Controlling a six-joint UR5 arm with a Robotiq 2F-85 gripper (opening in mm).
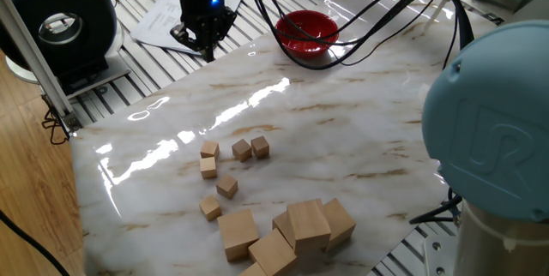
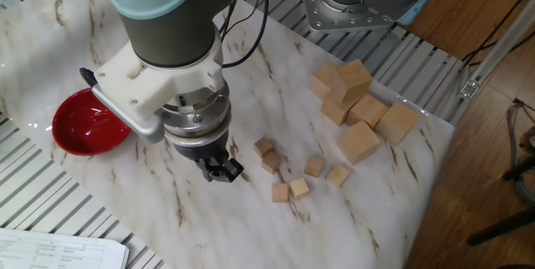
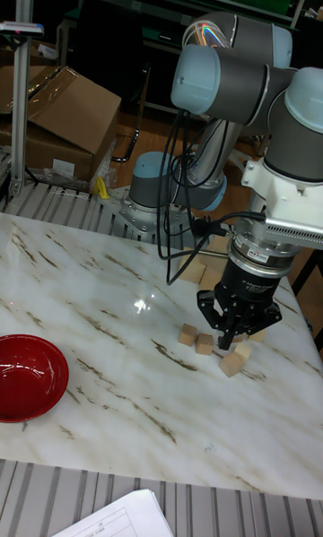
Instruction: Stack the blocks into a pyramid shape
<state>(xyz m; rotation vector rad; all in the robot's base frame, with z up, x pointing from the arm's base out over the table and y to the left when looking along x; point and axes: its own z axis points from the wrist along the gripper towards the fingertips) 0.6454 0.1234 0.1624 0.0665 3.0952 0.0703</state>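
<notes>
Several small tan blocks (image 1: 226, 186) lie loose on the marble table (image 1: 343, 139), none stacked. In the other fixed view they form a scattered cluster (image 2: 298, 187); the tall view shows some of them (image 3: 187, 334) beside the fingers. My gripper (image 2: 221, 169) hangs above the table, just left of the nearest small block (image 2: 264, 146), and touches none of them. Its fingers taper together with nothing between them. In one fixed view the gripper (image 1: 208, 46) appears against the table's far edge; in the tall view the gripper (image 3: 229, 338) partly covers the cluster.
A pile of much larger wooden cubes (image 1: 309, 223) sits at the table's near corner, also seen as a pile (image 2: 358, 139). A red bowl (image 2: 88, 123) stands at the opposite side. Cables (image 1: 386, 10) trail over the far edge, with papers (image 1: 163, 19) and a black device (image 1: 60, 23) beyond.
</notes>
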